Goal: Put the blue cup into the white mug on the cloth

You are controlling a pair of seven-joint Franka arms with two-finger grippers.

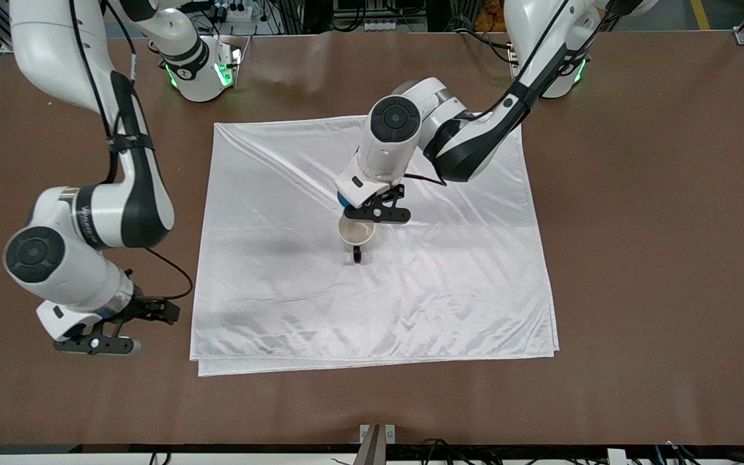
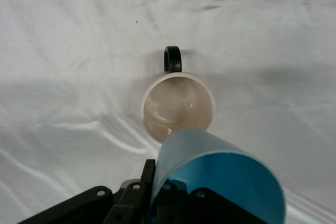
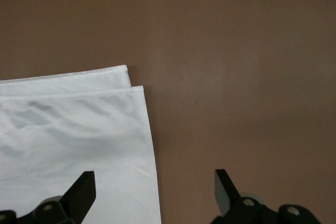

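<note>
Nearest the front camera, the cloth's doubled edge shows two offset layers, bare brown table below it. Right gripper hangs high over the table off the cloth's corner at the right arm's end, fingers spread wide, nothing between them; arm waiting. Right wrist view alone shows that corner close up: two stepped hems, the gripper straddling the cloth's side edge, one fingertip over satin, the other over table.

Mid-cloth: white mug upright on the cloth, black loop handle pointing toward the front camera, interior empty. Left gripper sits just above the mug's rim on the side away from the camera, clamped on the blue cup. Front view shows only a sliver of blue under the wrist. Left wrist view gives more: blue cup tilted, its open mouth facing the lens, its lower end over the mug's rim but not inside; mug interior glossy, off-white.

Room: wrinkled cloth open all around the mug; wide bare table on every side of the cloth.
</note>
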